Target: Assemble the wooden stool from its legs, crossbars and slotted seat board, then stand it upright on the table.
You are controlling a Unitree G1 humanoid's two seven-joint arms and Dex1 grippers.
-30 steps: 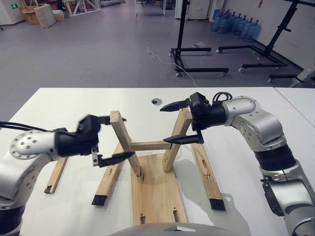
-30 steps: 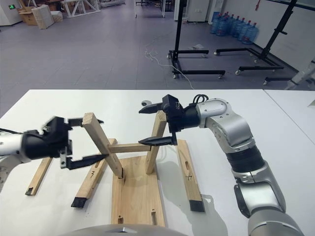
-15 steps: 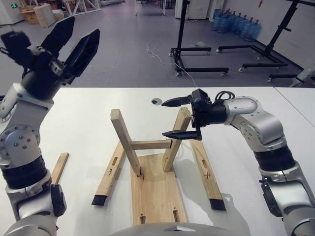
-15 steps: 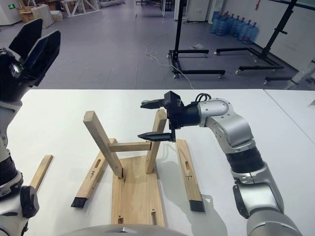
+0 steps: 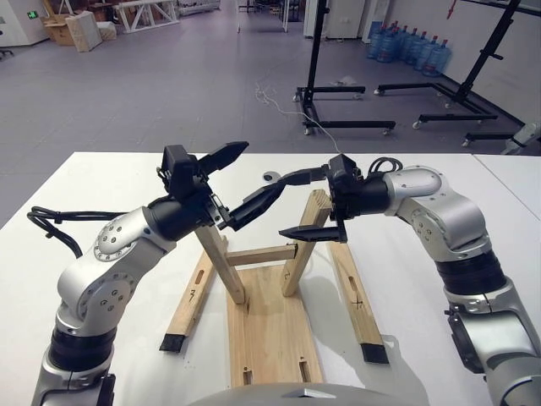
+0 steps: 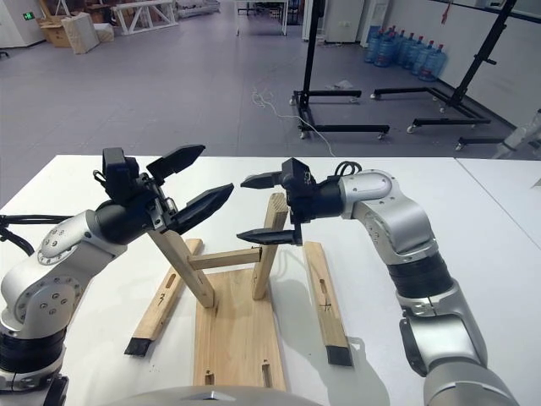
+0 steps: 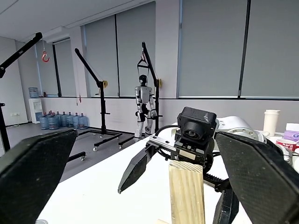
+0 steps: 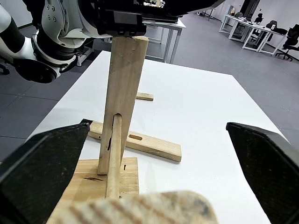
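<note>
1. Nearest, flat on the white table (image 5: 110, 182): seat board (image 5: 269, 334), its slotted end close to the table's near edge.
2. Socketed into the board's far half: left leg (image 5: 226, 269) and right leg (image 5: 297, 258), tops leaning apart, joined by a crossbar (image 5: 260, 251).
3. Flat just beside the board, one on each side: loose left leg (image 5: 191, 298) and loose right leg (image 5: 355, 296), dark-capped ends toward the near edge. Bare tabletop outward of the loose right leg, up to the right edge. Out past the loose left leg, well apart: short loose crossbar (image 8: 144, 96).
4. Above the left leg's top: left gripper (image 6: 215, 169), spread wide, holding nothing, fingers aimed toward the other arm.
5. Around the right leg's top: right gripper (image 6: 243, 209), also spread wide, one finger above and behind the top, one in front at crossbar height; contact impossible to tell.
6. Behind the grippers: open strip of table with a round hole (image 5: 269, 175) near the far edge.
7. Beyond that edge: open floor, black wheeled stands (image 5: 338, 85), water bottles (image 5: 410, 42).
8. Half a second ago: left arm raised high at the table's left side, gripper well above the table. Now down over the left leg, still wide. Right gripper unmoved, same spread. Wooden parts unshifted.
</note>
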